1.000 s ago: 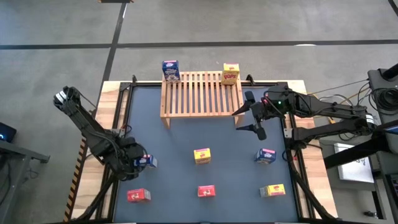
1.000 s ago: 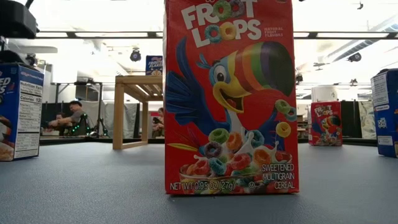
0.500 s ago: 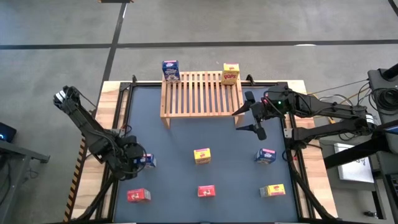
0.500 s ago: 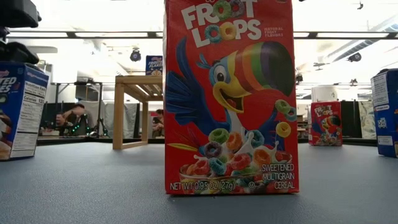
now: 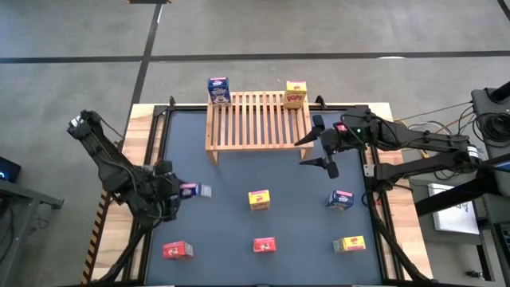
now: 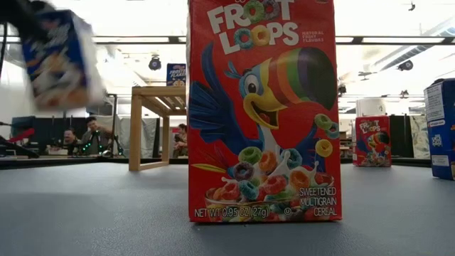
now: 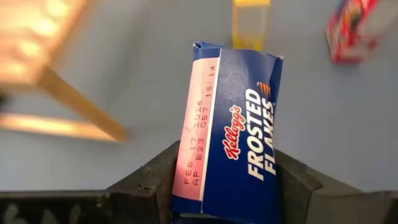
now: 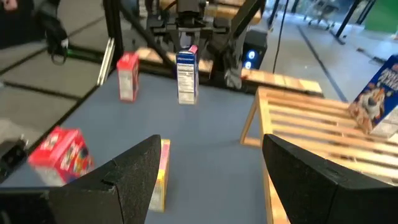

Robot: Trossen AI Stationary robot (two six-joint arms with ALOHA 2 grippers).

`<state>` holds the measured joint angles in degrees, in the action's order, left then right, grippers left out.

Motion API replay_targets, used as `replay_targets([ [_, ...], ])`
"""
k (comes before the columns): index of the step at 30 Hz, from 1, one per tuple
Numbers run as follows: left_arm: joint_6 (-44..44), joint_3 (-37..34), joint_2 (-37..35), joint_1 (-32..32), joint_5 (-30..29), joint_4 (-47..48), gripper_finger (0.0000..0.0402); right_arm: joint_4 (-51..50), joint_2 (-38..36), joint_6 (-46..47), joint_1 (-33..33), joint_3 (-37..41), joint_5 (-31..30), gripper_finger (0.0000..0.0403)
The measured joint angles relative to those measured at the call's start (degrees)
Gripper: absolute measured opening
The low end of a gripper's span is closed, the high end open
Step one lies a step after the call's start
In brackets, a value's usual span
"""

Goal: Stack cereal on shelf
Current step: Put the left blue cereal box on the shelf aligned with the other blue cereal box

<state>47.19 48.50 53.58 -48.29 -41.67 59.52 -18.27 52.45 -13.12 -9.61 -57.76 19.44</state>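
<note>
Clamped between the fingers of the left gripper, a blue Frosted Flakes box is held above the mat, left of and in front of the wooden shelf. On the shelf's back edge a blue box and a yellow box are seen. Just right of the shelf, the right gripper is held with fingers wide apart and empty.

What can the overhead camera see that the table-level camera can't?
Only the overhead view shows both arms, the whole shelf, a yellow box on it, and the right end effector open beside it. Only the table-level view shows the Froot Loops box front and people in the room behind. Both show the left end effector's blue box lifted off the table.
</note>
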Motion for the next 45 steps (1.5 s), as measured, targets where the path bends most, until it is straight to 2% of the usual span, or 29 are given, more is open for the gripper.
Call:
replay_targets([
  [5, -5.6, 5.9, -0.4, 2.4, -7.4, 3.8, 0.0166, 3.4, 2.8, -0.5, 0.0, 0.0, 0.0, 0.0269],
  [11, -17.4, 10.9, -1.8, 11.5, -8.0, 4.4, 0.0166, 3.9, 5.4, -2.5, 0.0, 0.0, 0.0, 0.0269],
  [16, -30.0, 15.1, -3.0, 23.6, -5.3, 2.7, 0.0166, 4.0, 5.5, -3.7, 0.0, 0.1, 0.0, 0.0269],
  [18, -34.5, 16.8, -3.1, 29.5, -2.5, 1.9, 0.0166, 4.0, 5.0, -4.0, 0.0, -0.2, 0.0, 0.0269],
  [21, -42.5, 17.9, -3.1, 38.9, 5.0, -1.8, 0.0166, 4.1, 4.3, -4.0, 0.0, -0.9, 0.0, 0.0269],
  [27, -57.6, 17.8, -1.9, 58.2, 27.7, -15.5, 0.0166, 3.5, 3.8, -4.0, 0.0, -1.1, 0.0, 0.0269],
  [33, -64.8, 18.7, 3.6, 73.0, 39.4, -18.1, 0.0166, 2.1, 3.8, -3.9, 0.0, -1.1, 0.0, 0.0269],
  [38, -68.2, 21.1, 10.4, 79.4, 46.9, -16.2, 0.0166, 1.9, 3.8, -3.8, 0.0, -1.1, 0.0, 0.0269],
  [45, -72.9, 33.7, 20.5, 81.5, 47.8, -5.3, 0.0166, 1.5, 3.8, -3.3, 0.0, -1.1, 0.0, 0.0269],
])
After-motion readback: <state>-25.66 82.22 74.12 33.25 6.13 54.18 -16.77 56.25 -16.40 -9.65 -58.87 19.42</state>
